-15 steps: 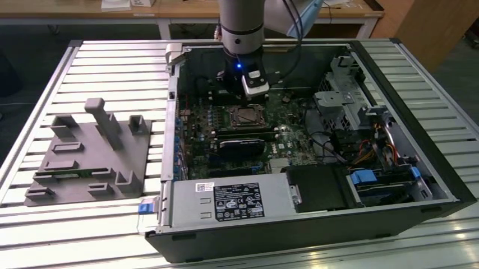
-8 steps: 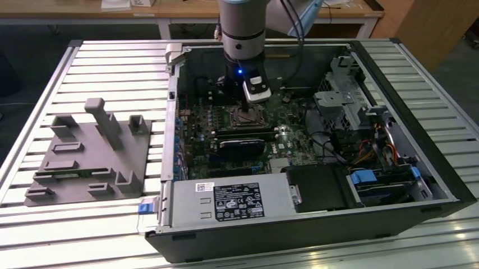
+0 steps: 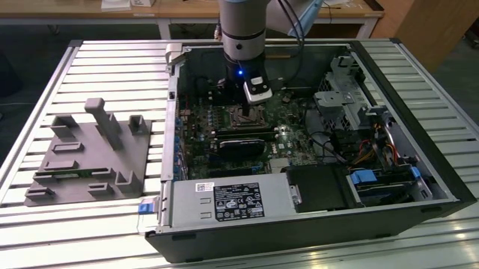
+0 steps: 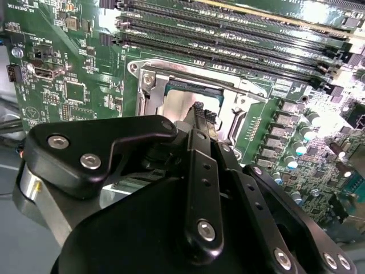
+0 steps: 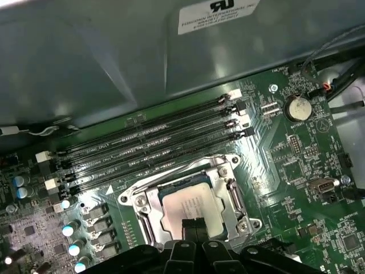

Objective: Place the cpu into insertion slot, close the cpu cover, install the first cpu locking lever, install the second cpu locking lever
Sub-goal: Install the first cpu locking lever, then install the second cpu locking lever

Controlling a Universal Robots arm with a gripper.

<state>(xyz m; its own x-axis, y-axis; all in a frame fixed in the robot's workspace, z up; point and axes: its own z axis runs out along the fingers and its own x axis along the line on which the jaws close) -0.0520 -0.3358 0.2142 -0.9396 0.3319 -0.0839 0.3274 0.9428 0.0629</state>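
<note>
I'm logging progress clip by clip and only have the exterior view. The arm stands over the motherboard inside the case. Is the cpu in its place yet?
Observer: Yes. In the first wrist view the cpu lies seated in the motherboard, silver top facing up.
Operator: And the cpu cover, up or down?
Observer: Down, as far as I can see. The cpu cover appears to lie flat around the chip, whose top shows through the centre window.
</note>
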